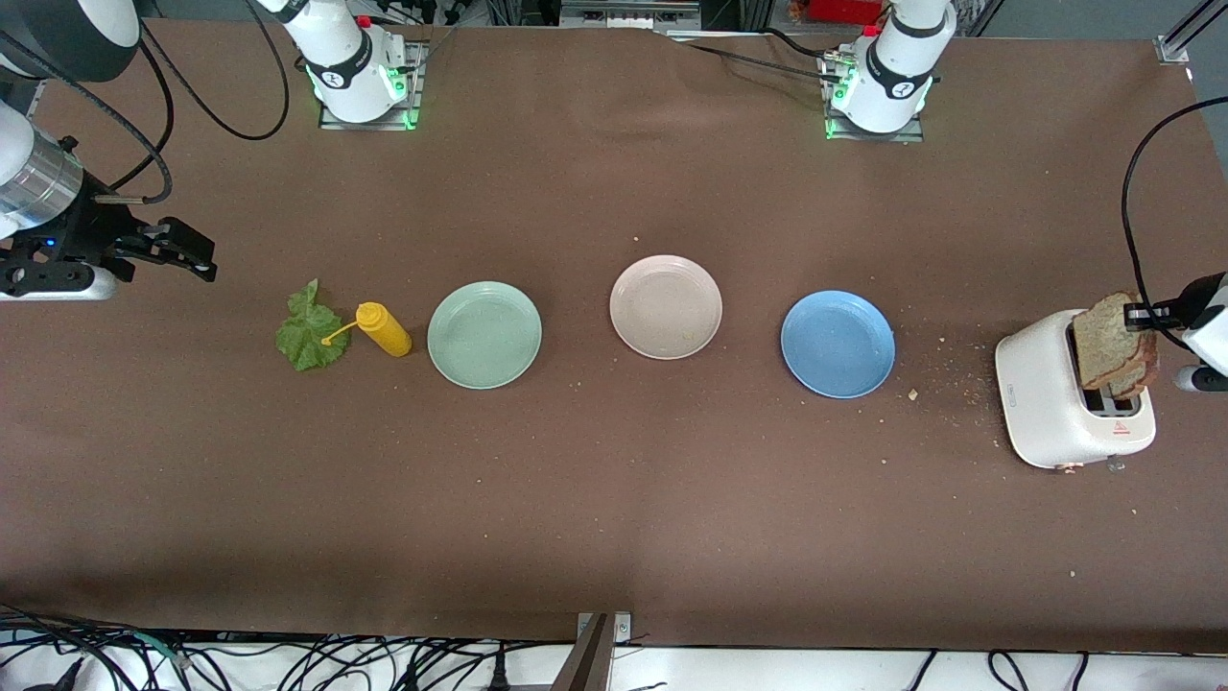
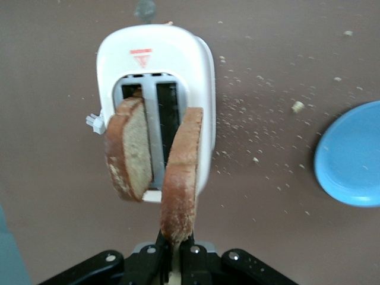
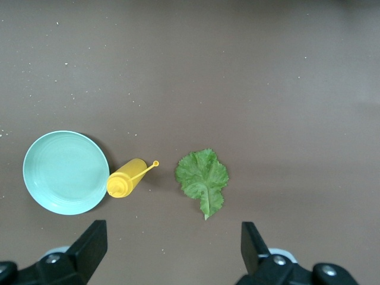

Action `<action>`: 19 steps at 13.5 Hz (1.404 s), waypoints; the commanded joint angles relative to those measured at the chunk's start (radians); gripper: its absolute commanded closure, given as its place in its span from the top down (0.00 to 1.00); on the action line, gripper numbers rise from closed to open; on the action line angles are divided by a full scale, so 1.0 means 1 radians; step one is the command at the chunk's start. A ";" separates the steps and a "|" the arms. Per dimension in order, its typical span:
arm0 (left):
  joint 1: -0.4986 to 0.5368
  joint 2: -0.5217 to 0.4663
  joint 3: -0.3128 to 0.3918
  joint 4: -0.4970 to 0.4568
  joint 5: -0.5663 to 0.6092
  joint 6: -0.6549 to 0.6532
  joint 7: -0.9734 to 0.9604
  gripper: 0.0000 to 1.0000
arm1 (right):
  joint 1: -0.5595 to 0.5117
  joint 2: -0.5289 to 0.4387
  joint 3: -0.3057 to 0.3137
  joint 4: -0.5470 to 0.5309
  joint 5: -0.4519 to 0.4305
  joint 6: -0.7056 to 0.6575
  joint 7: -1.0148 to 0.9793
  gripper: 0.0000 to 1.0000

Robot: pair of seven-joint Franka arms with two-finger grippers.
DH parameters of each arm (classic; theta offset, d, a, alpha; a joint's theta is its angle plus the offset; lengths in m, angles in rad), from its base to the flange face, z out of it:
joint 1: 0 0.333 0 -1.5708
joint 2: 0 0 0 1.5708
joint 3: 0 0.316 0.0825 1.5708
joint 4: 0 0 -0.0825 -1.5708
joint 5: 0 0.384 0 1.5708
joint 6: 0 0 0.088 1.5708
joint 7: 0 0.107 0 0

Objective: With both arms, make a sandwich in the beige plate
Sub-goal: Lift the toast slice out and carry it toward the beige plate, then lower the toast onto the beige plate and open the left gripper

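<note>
A brown table [image 1: 614,499] scattered with crumbs holds three bare plates in a row, so the sandwich is barely begun. The left gripper [image 2: 173,252] pinches one bread slice [image 2: 180,178] by its edge, lifted over the white toaster [image 2: 196,71], with a second bread slice [image 2: 129,148] in a slot below it and the blue plate [image 2: 350,157] toward the middle. The right gripper [image 3: 172,243] hangs spread above the lettuce leaf [image 3: 203,176], with the yellow squeeze bottle [image 3: 126,178] and mint-green plate [image 3: 62,172] further along; the beige plate [image 1: 665,306], well apart from both, awaits everything.
</note>
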 commanded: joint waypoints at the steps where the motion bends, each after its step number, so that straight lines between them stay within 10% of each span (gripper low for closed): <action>1: -0.053 -0.003 -0.085 0.066 0.024 -0.112 0.002 0.00 | 0.000 0.007 0.001 0.017 0.014 0.000 -0.003 1.00; 5: -0.076 0.000 -0.220 0.056 -0.152 -0.112 -0.092 0.00 | 0.000 0.010 0.001 0.017 0.015 0.000 -0.003 1.00; 11: -0.311 0.129 -0.221 0.063 -0.399 -0.097 -0.344 0.00 | 0.002 0.015 0.001 0.014 0.016 0.000 -0.003 1.00; 19: -0.373 0.314 -0.221 0.046 -0.900 0.141 -0.318 0.00 | 0.002 0.018 0.001 0.015 0.014 0.000 -0.003 1.00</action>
